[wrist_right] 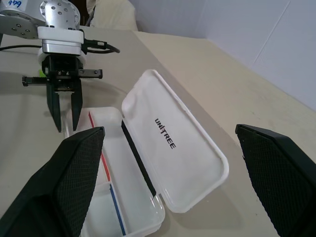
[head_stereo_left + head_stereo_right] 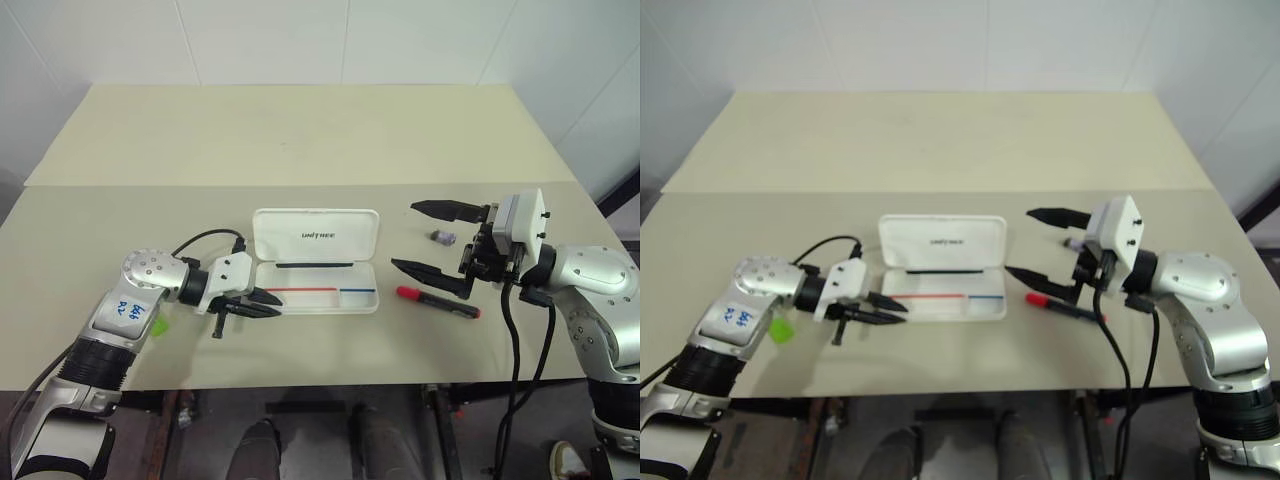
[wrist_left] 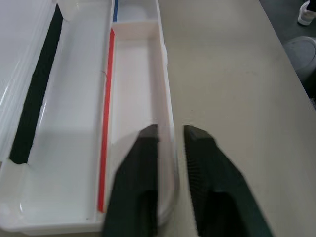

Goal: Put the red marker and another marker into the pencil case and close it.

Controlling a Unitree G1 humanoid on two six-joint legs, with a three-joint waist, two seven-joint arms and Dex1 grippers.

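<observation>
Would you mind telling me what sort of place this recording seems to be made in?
Probably a robotics test room: a plain beige table against bare white walls, set only with an open white pencil case, a red marker, a light-green highlighter and a small purple object.

Bright, even overhead light; soft shadows under the pencil case (image 2: 315, 262); left wrist view blurred close up.

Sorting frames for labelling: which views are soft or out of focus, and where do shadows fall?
Left wrist view: claw tips near the lens are soft and shade the case floor. Right wrist view: near fingers blurred, lid lettering sharp. Right eye view: softer than the left eye view; marker casts a thin shadow.
</observation>
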